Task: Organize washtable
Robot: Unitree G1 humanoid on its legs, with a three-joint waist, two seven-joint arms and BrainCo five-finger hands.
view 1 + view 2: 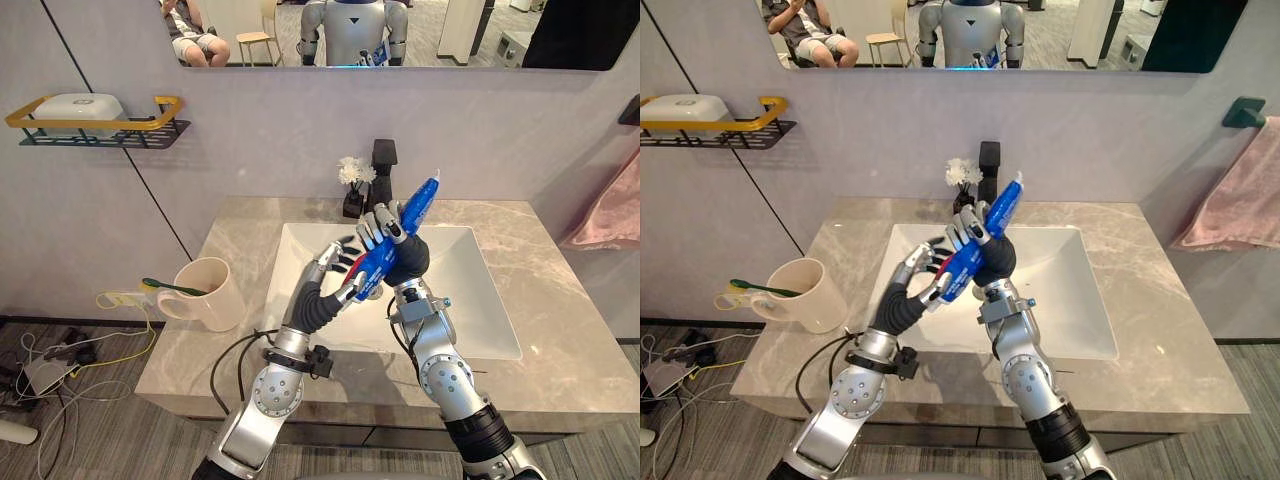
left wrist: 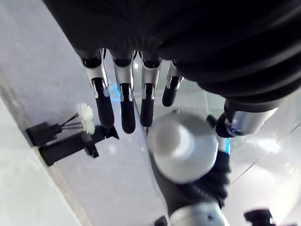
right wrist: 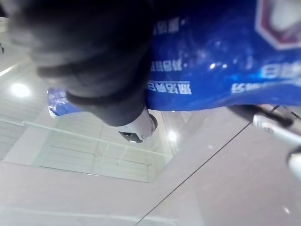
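One blue toothpaste tube (image 1: 423,198) is up over the sink (image 1: 470,300), tilted, cap end down toward my L hand. My R hand (image 1: 393,240) has its fingers curled round it. L hand (image 1: 327,272) has fingers straight and loose, tips just beside the tube's lower end. Mug (image 1: 205,302) w/ green toothbrush (image 1: 175,288) sits on the counter, left.

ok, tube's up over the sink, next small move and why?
Probably draw the left hand away from the blue toothpaste tube. The right hand grips it above the white sink basin, the left fingers are open beside it, and the cream mug stands at the counter's left.
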